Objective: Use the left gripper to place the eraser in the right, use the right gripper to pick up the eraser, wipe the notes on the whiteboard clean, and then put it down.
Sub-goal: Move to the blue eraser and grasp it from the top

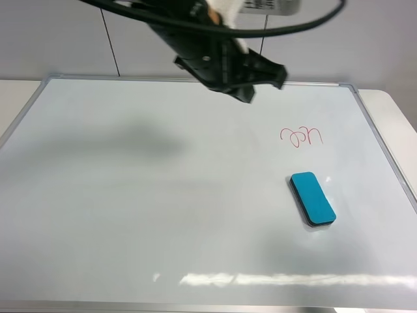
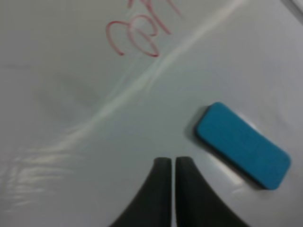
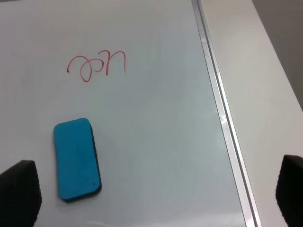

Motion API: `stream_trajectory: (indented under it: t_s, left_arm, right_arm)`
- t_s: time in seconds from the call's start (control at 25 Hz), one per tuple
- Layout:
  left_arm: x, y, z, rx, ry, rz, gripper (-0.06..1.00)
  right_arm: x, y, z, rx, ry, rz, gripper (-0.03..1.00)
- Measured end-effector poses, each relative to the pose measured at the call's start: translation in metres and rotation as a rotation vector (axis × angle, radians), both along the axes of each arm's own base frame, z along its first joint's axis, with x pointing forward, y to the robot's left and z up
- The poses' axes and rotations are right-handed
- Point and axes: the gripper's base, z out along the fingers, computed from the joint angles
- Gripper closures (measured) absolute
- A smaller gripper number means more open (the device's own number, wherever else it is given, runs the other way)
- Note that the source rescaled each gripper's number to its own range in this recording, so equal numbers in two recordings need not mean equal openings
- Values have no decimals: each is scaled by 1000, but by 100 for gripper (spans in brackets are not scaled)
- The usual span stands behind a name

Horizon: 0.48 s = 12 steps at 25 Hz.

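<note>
In the high view the left gripper (image 1: 264, 73) hangs at the upper middle of the frame, raised off the board (image 1: 163, 215). Its wrist view shows the two fingers pressed together with nothing between them. The eraser (image 1: 313, 198) lies flat on the board in the right half of the frame, a little below centre. It is teal side up, its long side slightly tilted, and neither gripper touches it. The notes (image 1: 301, 136), a few red loops, sit above the eraser in the frame, near it but apart. The right gripper (image 3: 154, 191) is outside the high view. Its wrist view shows its fingers spread wide and empty above the board, the eraser near one of them. The cream table (image 1: 391, 111) shows past the board's right edge.
</note>
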Motion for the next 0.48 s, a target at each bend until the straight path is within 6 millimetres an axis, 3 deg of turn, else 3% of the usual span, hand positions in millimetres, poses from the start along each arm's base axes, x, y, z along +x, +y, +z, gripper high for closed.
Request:
stream_trajectory:
  t_s: [0.2, 0.36, 0.48]
  left_arm:
    - [-13, 96, 22, 46, -151, 133, 94]
    - [-44, 170, 36, 23, -231, 293, 94]
    - [-75, 214, 40, 2, -291, 418, 92]
  right_arm:
    - [0, 0, 0, 0, 0, 0, -3]
    - [0, 0, 0, 0, 0, 0, -3]
    - [0, 0, 0, 0, 0, 0, -3]
